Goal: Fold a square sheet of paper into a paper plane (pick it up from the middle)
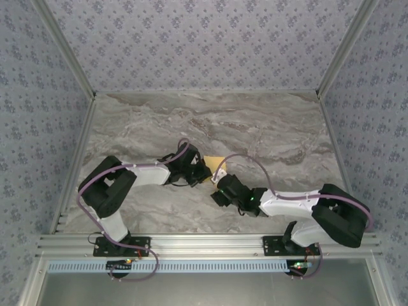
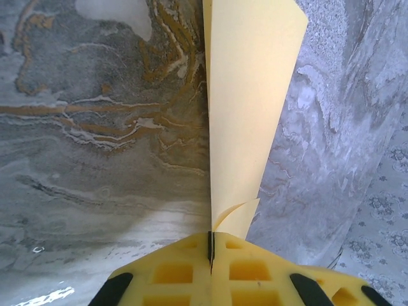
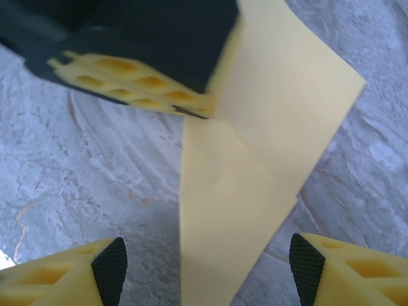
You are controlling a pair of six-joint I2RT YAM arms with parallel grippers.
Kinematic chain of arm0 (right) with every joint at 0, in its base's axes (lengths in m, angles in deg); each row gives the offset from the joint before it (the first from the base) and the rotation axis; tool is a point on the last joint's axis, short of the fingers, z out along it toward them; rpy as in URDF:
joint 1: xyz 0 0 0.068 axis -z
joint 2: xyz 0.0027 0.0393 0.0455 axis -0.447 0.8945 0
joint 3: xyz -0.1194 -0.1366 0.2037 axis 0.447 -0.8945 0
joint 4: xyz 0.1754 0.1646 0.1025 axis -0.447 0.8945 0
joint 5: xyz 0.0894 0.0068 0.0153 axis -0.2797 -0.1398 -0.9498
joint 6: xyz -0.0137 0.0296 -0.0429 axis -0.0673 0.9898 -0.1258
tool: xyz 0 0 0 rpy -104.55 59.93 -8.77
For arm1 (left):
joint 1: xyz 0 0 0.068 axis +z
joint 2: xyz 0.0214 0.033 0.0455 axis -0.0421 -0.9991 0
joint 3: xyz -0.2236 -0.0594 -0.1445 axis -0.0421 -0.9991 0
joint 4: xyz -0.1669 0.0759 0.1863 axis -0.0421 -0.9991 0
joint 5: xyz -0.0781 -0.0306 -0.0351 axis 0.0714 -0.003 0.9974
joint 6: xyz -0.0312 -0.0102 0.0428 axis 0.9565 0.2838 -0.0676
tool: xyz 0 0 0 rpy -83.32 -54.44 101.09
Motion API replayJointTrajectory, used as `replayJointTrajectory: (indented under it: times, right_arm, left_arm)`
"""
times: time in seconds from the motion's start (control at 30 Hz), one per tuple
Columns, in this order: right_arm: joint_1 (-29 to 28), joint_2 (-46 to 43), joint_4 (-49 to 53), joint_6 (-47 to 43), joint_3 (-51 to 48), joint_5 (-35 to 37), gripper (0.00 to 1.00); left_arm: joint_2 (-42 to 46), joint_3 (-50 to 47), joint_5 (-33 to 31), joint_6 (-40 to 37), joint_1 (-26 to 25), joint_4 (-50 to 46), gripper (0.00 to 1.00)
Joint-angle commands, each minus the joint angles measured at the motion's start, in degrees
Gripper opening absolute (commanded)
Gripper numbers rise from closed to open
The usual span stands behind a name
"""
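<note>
The yellow-orange sheet of paper (image 2: pixel 248 95) is folded and lifted off the table, standing on edge from my left gripper (image 2: pixel 210 245), which is shut on its lower end. From above, the paper (image 1: pixel 215 164) peeks out between the two grippers near the table's middle. My left gripper (image 1: pixel 203 172) holds it from the left. My right gripper (image 3: pixel 208 271) is open, and the hanging folded paper (image 3: pixel 236 210) reaches down between its black pads (image 3: pixel 109 268) without touching them. The left gripper's yellow fingers (image 3: pixel 146 80) clamp the paper at the top of the right wrist view. My right gripper (image 1: pixel 220 189) sits just below the paper.
The grey marbled table (image 1: pixel 255 127) stretches behind the grippers. Patterned walls and aluminium rails (image 1: pixel 76 159) border it on the left, right and back. Both arms bend inward, meeting close together at the centre.
</note>
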Motion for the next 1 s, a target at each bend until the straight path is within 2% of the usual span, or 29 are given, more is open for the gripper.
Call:
replayJointTrajectory:
  times: [0.0, 0.13, 0.23, 0.67, 0.97]
  right_arm:
    - [-1.38, 3.02, -6.49, -7.57, -0.06, 6.88, 0.68]
    - [-1.66, 7.13, -11.51, -9.61, -0.63, 7.50, 0.52]
    - [-2.35, 9.50, -14.93, -10.96, -1.30, 8.56, 0.46]
    - [-2.45, 15.54, -21.83, -11.29, -2.36, 12.56, 0.35]
    - [-1.89, 13.08, -21.47, -10.32, -3.23, 14.64, 0.26]
  left_arm:
    - [1.92, 1.68, 0.09, 1.30, -0.42, -1.67, 0.06]
    - [2.40, 1.77, 0.00, 1.67, -0.46, -1.99, 0.06]
    - [2.67, 1.61, -0.25, 1.79, -0.42, -2.53, 0.06]
    - [3.07, 1.31, -0.53, 2.80, -0.42, -2.80, 0.06]
    - [3.80, 0.92, -1.26, 2.71, 0.10, -4.19, 0.07]
